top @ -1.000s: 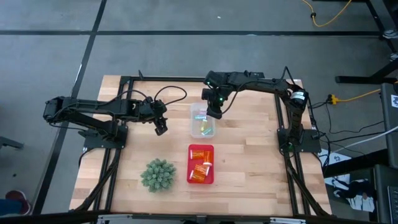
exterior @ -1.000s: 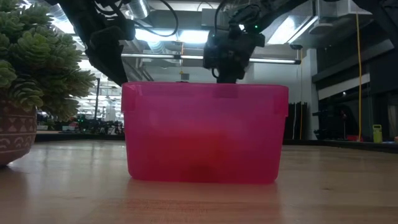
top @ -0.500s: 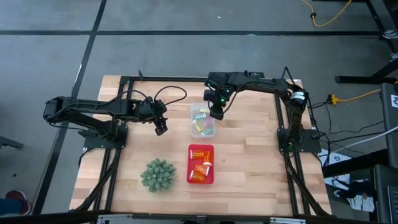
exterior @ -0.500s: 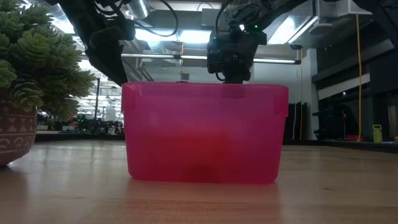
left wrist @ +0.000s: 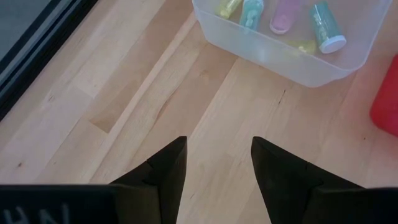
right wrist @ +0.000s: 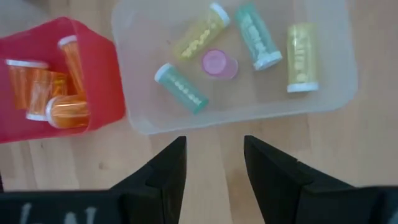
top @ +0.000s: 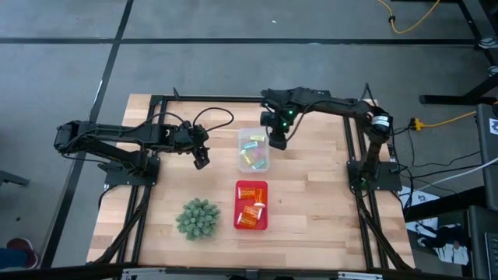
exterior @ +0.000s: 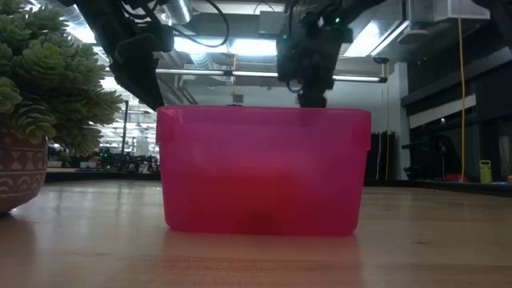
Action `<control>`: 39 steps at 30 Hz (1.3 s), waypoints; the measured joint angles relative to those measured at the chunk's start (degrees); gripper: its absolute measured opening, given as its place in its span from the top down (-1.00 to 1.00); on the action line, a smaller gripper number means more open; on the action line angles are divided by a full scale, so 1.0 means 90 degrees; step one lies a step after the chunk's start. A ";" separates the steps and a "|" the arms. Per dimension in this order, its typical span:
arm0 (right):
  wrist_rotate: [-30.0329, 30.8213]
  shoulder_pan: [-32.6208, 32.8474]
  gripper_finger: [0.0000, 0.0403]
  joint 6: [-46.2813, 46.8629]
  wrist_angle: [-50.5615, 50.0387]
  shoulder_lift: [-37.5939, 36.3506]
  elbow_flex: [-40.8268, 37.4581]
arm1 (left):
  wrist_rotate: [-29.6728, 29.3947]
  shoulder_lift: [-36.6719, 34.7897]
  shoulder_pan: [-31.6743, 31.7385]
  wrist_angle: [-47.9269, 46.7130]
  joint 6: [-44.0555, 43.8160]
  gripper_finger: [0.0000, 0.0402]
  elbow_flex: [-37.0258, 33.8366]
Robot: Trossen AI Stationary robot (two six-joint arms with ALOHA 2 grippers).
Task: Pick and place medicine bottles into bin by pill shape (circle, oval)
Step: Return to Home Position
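- While the right pincer hangs open and empty just beside the clear bin, five pastel vials lie inside it: two yellow, two green-teal, one pink.
- Red bin, near the clear bin, holds orange medicine bottles with white caps.
- Left pincer open, empty, over bare worktop, off to the clear bin's other side.

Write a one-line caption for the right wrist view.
Open right gripper over the table, facing a clear bin of five pastel vials and a red bin of orange bottles.
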 joint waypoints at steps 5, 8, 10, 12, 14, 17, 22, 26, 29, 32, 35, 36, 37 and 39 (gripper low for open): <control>0.0488 0.0000 0.20 0.0005 -0.0166 -0.0550 0.0000 | 0.0002 0.0000 0.0002 -0.0014 0.0001 0.14 0.0000; 0.0739 0.0000 0.20 0.0014 -0.0190 -0.0916 -0.0089 | 0.0002 0.0000 0.0002 -0.0019 0.0001 0.14 0.0000; 0.0764 0.0000 0.20 0.0067 -0.0134 -0.1205 -0.0308 | 0.0002 0.0000 0.0001 -0.0021 0.0001 0.14 0.0000; 0.0765 0.0004 0.20 0.0208 0.0067 -0.1527 -0.0673 | 0.0002 0.0000 0.0000 -0.0022 0.0001 0.14 0.0000; 0.0764 0.0018 0.20 0.0413 0.0483 -0.1928 -0.1222 | 0.0002 0.0000 0.0000 -0.0027 0.0001 0.14 0.0000; 0.0776 0.0099 0.20 0.1044 0.1342 -0.2581 -0.2173 | 0.0002 0.0000 0.0001 -0.0060 0.0000 0.14 0.0000; 0.0886 0.0463 0.20 0.1832 0.2370 -0.3795 -0.3716 | 0.0007 -0.0002 0.0002 -0.0087 -0.0089 0.14 0.0000; 0.1094 0.0810 0.20 0.2475 0.3461 -0.4816 -0.4898 | 0.0007 0.0000 0.0002 -0.0087 -0.0062 0.14 0.0000; 0.1312 0.1093 0.20 0.2867 0.4641 -0.5560 -0.5767 | 0.0007 -0.0001 0.0001 -0.0085 -0.0110 0.14 0.0000; 0.1479 0.1329 0.20 0.2974 0.5587 -0.6242 -0.6530 | 0.0005 -0.0002 0.0002 -0.0088 -0.0049 0.14 0.0000; 0.1500 0.1526 0.20 0.2798 0.6310 -0.6833 -0.7175 | 0.0012 0.0000 0.0002 -0.0090 0.0044 0.14 0.0000; 0.1495 0.1573 0.20 0.2777 0.6535 -0.7012 -0.7376 | 0.0030 -0.0001 0.0002 -0.0088 0.0047 0.14 0.0000; 0.1484 0.1615 0.20 0.2780 0.6779 -0.7178 -0.7567 | 0.0043 -0.0008 0.0002 -0.0089 0.0047 0.14 0.0000; 0.1487 0.1686 0.20 0.2804 0.7271 -0.7504 -0.7940 | 0.0056 -0.0076 0.0005 -0.0105 0.0025 0.14 0.0000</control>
